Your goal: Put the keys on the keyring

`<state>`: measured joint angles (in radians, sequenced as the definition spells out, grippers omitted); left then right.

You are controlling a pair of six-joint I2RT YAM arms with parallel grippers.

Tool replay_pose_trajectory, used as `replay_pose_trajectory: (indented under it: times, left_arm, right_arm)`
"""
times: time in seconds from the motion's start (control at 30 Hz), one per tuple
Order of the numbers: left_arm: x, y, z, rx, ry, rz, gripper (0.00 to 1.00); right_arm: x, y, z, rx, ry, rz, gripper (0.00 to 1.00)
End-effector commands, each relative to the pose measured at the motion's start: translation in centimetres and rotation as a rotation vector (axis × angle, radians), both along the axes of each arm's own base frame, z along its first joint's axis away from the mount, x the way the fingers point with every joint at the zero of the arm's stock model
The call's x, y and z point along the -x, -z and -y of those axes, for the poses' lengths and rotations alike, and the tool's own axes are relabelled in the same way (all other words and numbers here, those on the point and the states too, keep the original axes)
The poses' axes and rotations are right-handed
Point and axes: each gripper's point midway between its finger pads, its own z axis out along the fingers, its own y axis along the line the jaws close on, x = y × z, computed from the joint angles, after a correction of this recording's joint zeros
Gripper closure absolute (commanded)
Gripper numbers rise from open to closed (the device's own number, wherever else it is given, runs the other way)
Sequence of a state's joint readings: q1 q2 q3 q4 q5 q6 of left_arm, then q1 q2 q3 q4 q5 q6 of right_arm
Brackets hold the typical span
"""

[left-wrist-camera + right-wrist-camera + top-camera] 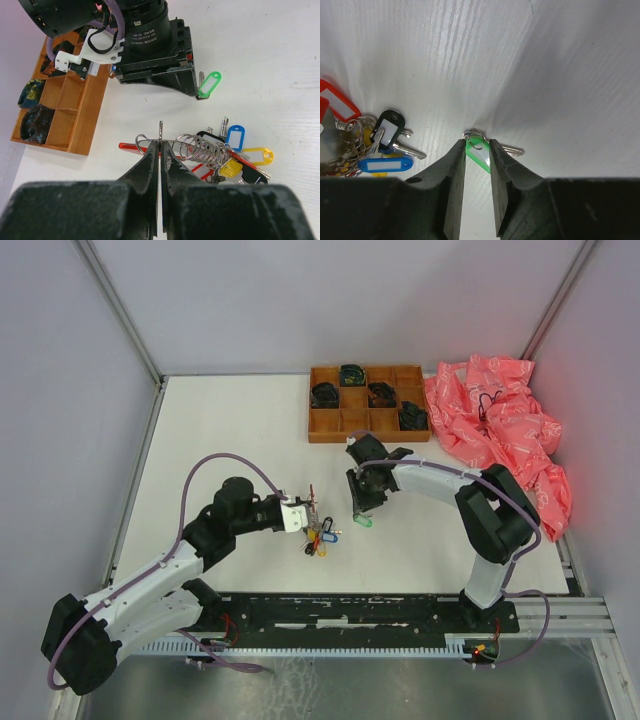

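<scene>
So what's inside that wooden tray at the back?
Four dark coiled bundles, each in its own compartment of the tray; the rest look empty. What they are is too small to tell.

Robot lab test cell | two robot arms (440, 480) bolted to a black rail (350, 610) on a white table (230, 440) | plain grey panel walls (350, 300), metal corner posts (118, 305) around

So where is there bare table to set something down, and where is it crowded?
Bare: back-left table, between the left wall and wooden tray; also the near strip between keyring bunch and black base rail. Crowded: mid-table, with left gripper, keyring bunch, green-tagged key and right gripper close together; a pink bag fills back-right.
</scene>
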<state>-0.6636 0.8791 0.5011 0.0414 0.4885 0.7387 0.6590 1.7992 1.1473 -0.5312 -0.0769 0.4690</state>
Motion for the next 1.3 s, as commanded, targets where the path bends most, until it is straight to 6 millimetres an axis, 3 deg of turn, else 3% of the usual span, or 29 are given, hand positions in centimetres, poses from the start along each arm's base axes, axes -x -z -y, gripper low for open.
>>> replay_pose_trajectory:
  times: [0.0,0.37,0.53,0.7,0.87,1.27]
  left_arm:
    - [-0.3,-2.4,0.8,0.051,0.019,0.052,0.97]
    - [-0.3,-2.4,0.8,0.051,0.017,0.053,0.97]
    - [-0.4,-2.5,0.7,0.052,0.016,0.055,0.97]
    - [-0.3,-2.5,0.7,0.053,0.016,0.056,0.97]
    - [-0.3,-2.5,0.7,0.053,0.016,0.056,0.97]
    - [-0.3,-2.4,0.8,0.051,0.019,0.048,0.97]
  right_arm:
    - [-0.3,0.2,-0.7,-0.022,0.013,0.006,0.66]
    - [0.4,1.3,-1.1,0.035,-0.029,0.009,0.73]
    - [0.5,1.2,-1.0,0.103,-0.062,0.042,0.85]
    - [0.1,-0.2,-0.4,0.19,-0.107,0.111,0.99]
    - [-0.7,-1.7,0.3,0.284,-0.156,0.178,0.99]
    - [-0.3,0.8,-0.2,0.314,-0.213,0.12,0.95]
